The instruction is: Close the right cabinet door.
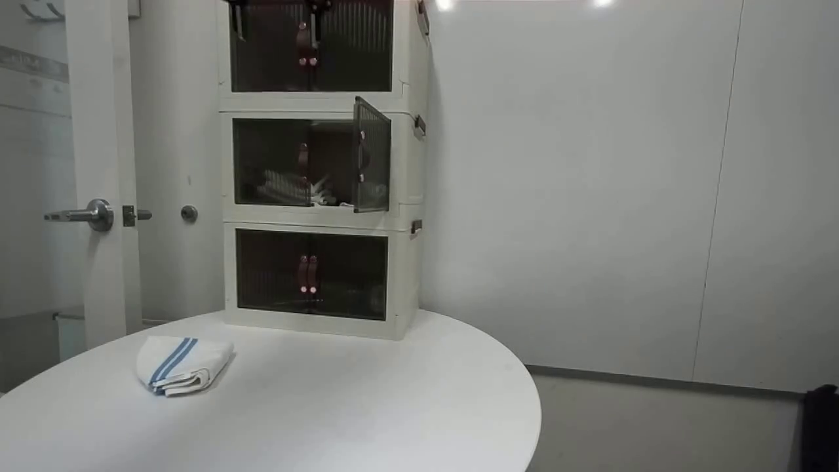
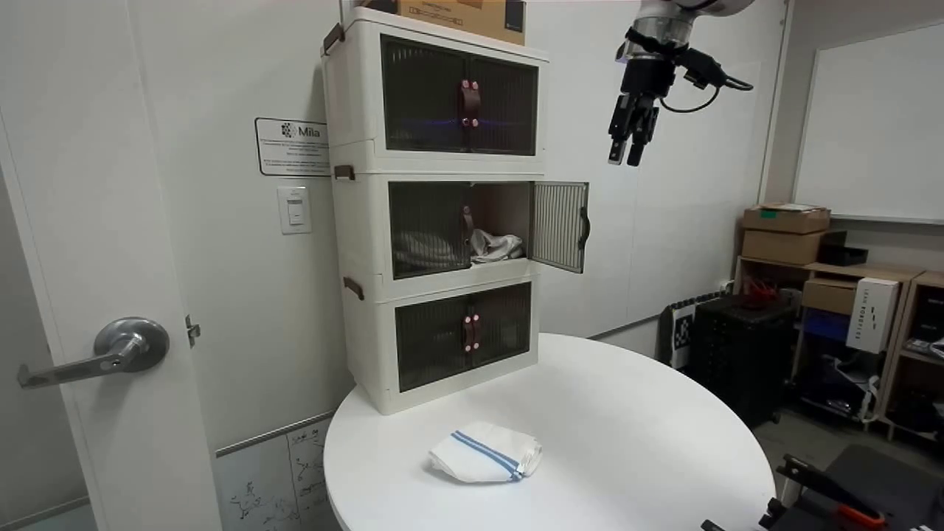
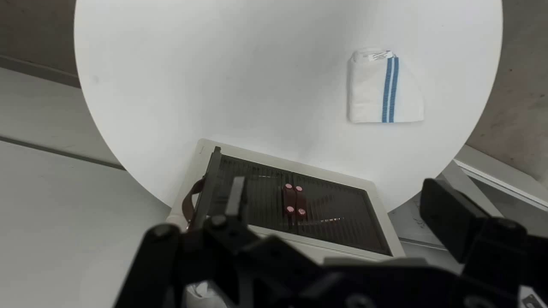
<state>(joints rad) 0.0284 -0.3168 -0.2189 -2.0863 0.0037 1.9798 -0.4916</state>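
Now, the fingers (image 3: 449, 220) are spread wide in the wrist view, and below them in both exterior views, well apart, there's the right cabinet door (image 2: 559, 225), standing swung out halfway up the white cabinet (image 2: 361, 228)! Beside it, the left door (image 2: 429, 230) sits closed. Lower still, a folded, blue-striped towel (image 2: 483, 451) lies on the round counter (image 2: 634, 428).

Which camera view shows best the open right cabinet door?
An exterior view: there the right cabinet door appears broadest, its panel least slanted. In an exterior view this door also shows, narrower and sharply turned; the wrist view shows the door nearly edge-on.
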